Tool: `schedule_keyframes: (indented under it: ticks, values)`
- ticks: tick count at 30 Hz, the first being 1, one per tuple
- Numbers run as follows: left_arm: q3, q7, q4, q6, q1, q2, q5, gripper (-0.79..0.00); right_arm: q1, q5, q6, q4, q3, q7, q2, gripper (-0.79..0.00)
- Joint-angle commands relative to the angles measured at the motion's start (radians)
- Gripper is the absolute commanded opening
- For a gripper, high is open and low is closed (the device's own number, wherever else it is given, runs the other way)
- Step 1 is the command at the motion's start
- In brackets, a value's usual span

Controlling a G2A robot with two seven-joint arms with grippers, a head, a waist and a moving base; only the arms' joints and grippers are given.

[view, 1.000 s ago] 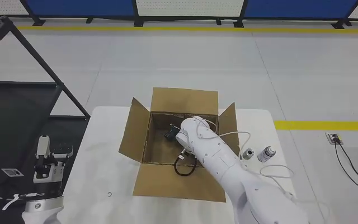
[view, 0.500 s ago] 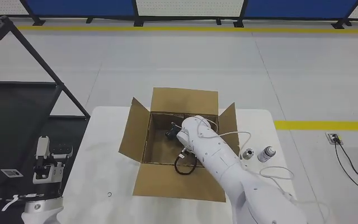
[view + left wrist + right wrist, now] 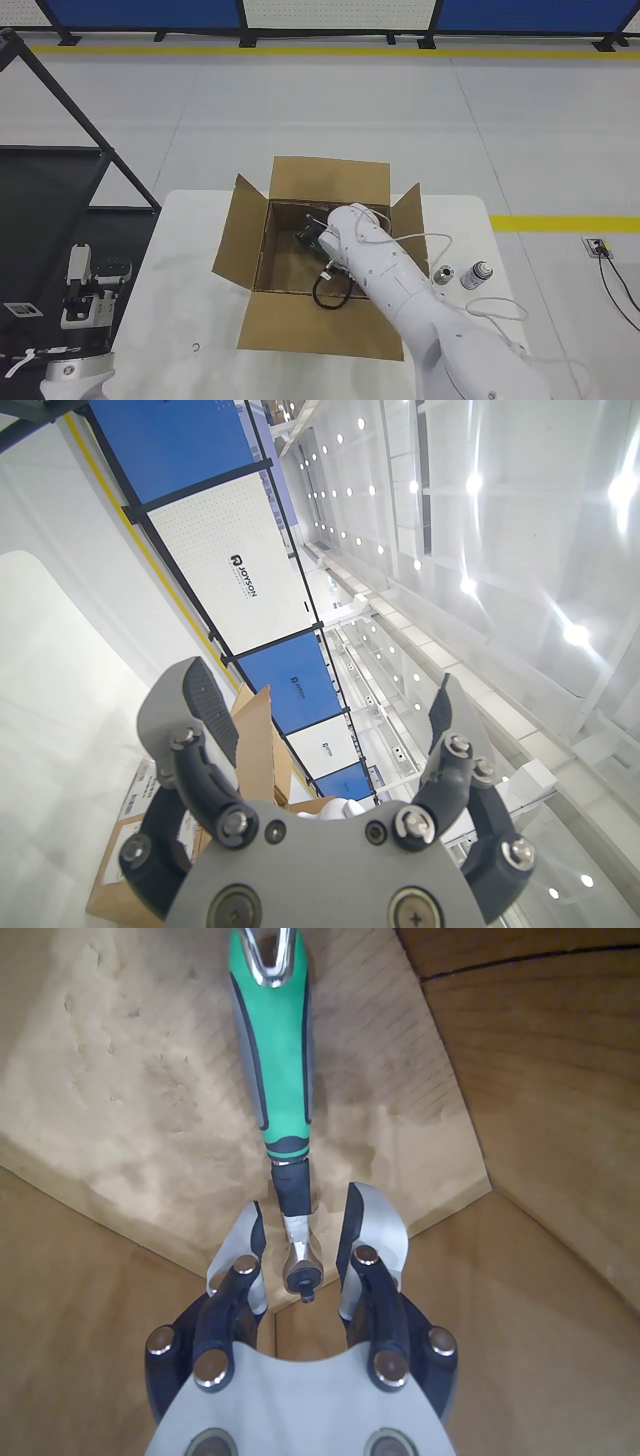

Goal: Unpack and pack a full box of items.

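The right gripper (image 3: 306,1208) is inside the box (image 3: 525,1078), lowered close to the floor near one corner. Its two fingers are partly spread, with a moderate gap between the pads. The metal head of the ratchet (image 3: 274,1053) lies in that gap. A narrow strip of box floor shows on either side of the head, so neither pad is seen touching it. The drive stub of the ratchet head points back toward the wrist. The black neck and green-and-grey handle run straight out from between the fingertips, away from the gripper and across the box floor. The ratchet appears to lie flat on the cardboard, not lifted. In the top view the right arm reaches over the near right corner of the box (image 3: 330,180), and its wrist hangs around the middle of the interior. A black cable loop (image 3: 330,295) hangs over the near edge of the box on the near side of that arm. The left gripper (image 3: 322,690) is fully spread and holds nothing; it is aimed upward, well apart from the box (image 3: 255,740). The box stands open on the worktop (image 3: 190,300), all four flaps folded outward. Two cans (image 3: 443,274) stand just beside its right flap.
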Motion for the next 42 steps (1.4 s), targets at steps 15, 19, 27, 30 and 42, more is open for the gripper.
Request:
schedule_keyframes:
  ticks: [15,19,27,30,42]
  values:
    - [0.016,-0.023,0.004,0.007,-0.012,0.001,0.016,0.0,0.02,0.024,-0.114,0.015,0.045,-0.122,0.036,-0.425]
    - [0.015,-0.024,0.005,0.009,-0.015,0.001,0.016,0.0,0.028,0.023,-0.155,0.009,0.054,-0.168,0.046,-0.425]
    - [0.009,-0.019,0.008,0.01,-0.019,0.001,0.012,0.0,0.045,0.007,-0.223,-0.01,0.066,-0.237,0.069,-0.416]
    - [0.009,-0.017,0.01,0.011,-0.021,0.001,0.011,0.0,0.048,0.002,-0.261,-0.02,0.072,-0.271,0.079,-0.416]
    - [0.024,-0.019,0.011,0.02,-0.031,0.001,0.026,0.0,0.058,-0.064,-0.347,-0.14,0.088,-0.411,0.14,-0.403]
